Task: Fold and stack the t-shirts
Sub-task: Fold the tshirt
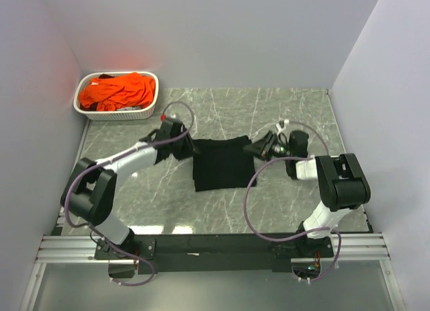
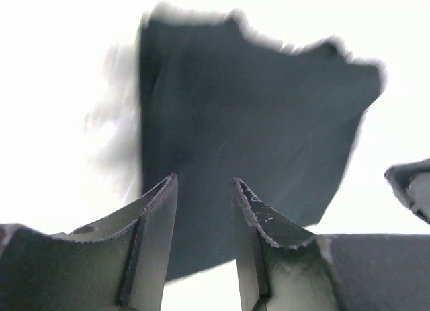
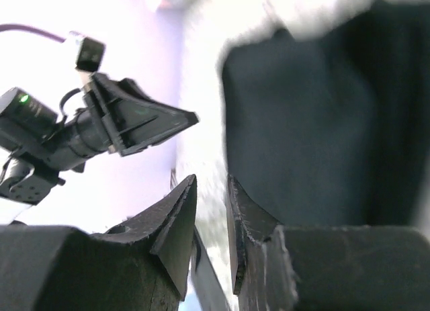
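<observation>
Left tool (image 2: 203, 180) of mine parted, empty, by one far corner of the black t-shirt (image 1: 220, 164), my right tool (image 3: 211, 178) narrowly parted by the other, shirt on desk (image 1: 282, 116).

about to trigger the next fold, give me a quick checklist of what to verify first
1. left gripper free of cloth: ok, jaws apart, nothing between.
2. right gripper free of cloth: ok, narrow empty gap.
3. black t-shirt lying on the table: ok.
4. Its edges squared: roughly, seen from the top view.
5. orange t-shirts in the white basket: ok.
</observation>
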Controlling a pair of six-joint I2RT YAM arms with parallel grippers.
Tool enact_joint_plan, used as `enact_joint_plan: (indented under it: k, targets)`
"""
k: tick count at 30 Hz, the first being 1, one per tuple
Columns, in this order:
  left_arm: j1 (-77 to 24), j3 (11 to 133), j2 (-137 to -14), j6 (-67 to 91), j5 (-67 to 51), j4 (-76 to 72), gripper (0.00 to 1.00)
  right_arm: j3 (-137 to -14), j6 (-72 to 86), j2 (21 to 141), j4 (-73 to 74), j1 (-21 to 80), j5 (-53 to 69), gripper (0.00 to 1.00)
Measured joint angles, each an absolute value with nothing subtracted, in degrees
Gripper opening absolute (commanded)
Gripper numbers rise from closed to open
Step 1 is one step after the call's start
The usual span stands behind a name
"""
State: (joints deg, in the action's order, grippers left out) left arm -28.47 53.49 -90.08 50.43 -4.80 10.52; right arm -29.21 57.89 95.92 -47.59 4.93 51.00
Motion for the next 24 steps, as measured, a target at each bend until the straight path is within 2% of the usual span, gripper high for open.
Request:
enact_joint_plan:
  k: [5,12,19,24]
  targets:
    - [-25.3,65.3,-98.2,48.2,-5.6,10.0,0.43,-41.4,59.4,98.8,-46.2,5.9,50.0,0.32]
    - [-23.9,73.0,-111.6,47.2,-7.6,10.3,0.41,-53.0,61.8,112.8,-45.3,7.0,47.5,0.32]
    - [-21.9,73.3,-114.9,48.0,-11.2,7.9,0.41,-53.8,63.0,123.3,-44.6,6.5,45.7,0.31]
    - [-21.3,73.0,-115.3,49.0,-12.6,6.2,0.42,-52.4,63.8,123.8,-47.9,4.7,46.2,0.31]
